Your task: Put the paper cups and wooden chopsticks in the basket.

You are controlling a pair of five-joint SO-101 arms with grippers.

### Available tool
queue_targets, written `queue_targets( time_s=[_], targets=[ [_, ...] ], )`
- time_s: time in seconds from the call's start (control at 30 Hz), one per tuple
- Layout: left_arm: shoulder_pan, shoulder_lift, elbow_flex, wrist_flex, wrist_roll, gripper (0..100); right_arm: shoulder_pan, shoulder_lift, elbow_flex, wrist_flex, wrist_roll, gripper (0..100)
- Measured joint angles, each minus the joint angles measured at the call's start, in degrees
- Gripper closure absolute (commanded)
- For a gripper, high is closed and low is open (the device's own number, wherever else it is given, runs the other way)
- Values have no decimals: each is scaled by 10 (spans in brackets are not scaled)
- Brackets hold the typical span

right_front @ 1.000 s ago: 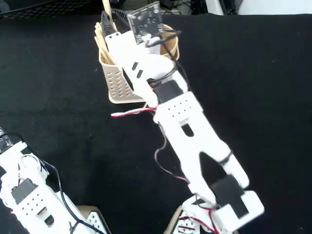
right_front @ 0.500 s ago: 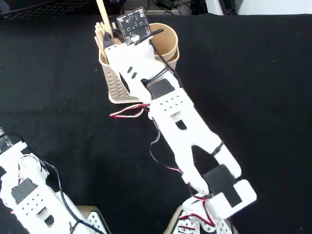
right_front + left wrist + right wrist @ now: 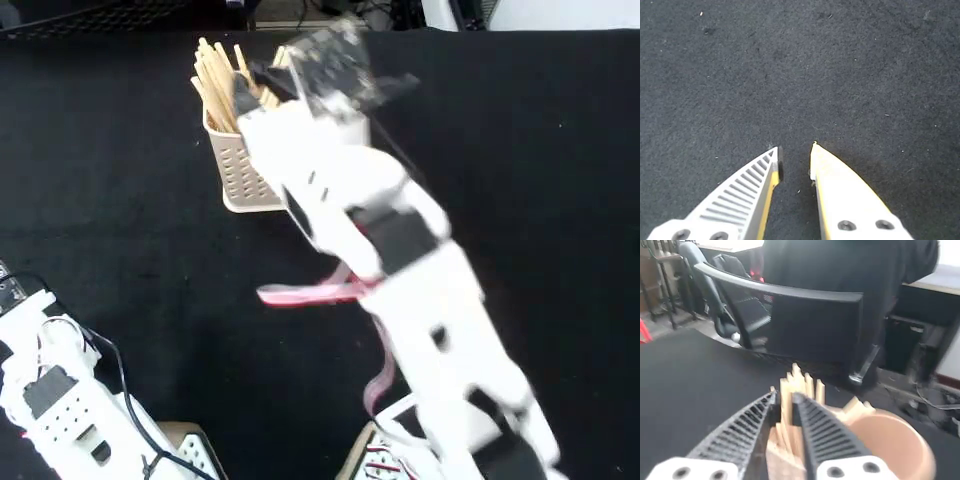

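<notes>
High view: the left arm [image 3: 60, 410] sits at 7 o'clock. The left gripper [image 3: 795, 155] hangs over the bare black surface [image 3: 790, 60], jaws a narrow gap apart, holding nothing. The basket [image 3: 240, 175] stands at 11 o'clock, wooden chopsticks [image 3: 215, 80] upright inside. The right arm [image 3: 400, 250] stretches there from 5 o'clock. The right gripper [image 3: 784, 407] hovers above the chopsticks, jaws narrowly apart, with a paper cup [image 3: 890, 440] just beside them.

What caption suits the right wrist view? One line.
Right gripper above upright wooden chopsticks, a paper cup beside them.
</notes>
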Motion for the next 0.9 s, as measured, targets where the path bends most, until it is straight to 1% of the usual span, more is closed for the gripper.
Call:
queue_targets(
  time_s=[0.03,0.13,0.23,0.3,0.4,0.47,0.57,0.63,0.73,0.9],
  targets=[
    [0,0,0,0,0,970,10,-32,13,31,0,985],
    [7,0,0,19,0,964,49,-127,71,117,0,985],
    [46,0,-11,60,1,970,92,-228,157,164,0,984],
    [89,0,-13,79,1,970,118,-300,232,174,0,984],
    [173,0,-15,113,2,969,162,-414,353,176,4,984],
    [233,0,-15,120,2,968,178,-495,441,179,42,984],
    [306,0,-13,120,1,970,205,-617,567,181,126,985],
    [340,0,-6,116,1,970,223,-690,644,181,143,985],
    [363,0,-6,116,2,970,237,-711,710,186,116,985],
    [368,0,-6,116,2,970,238,-714,760,185,-4,984]
  ],
)
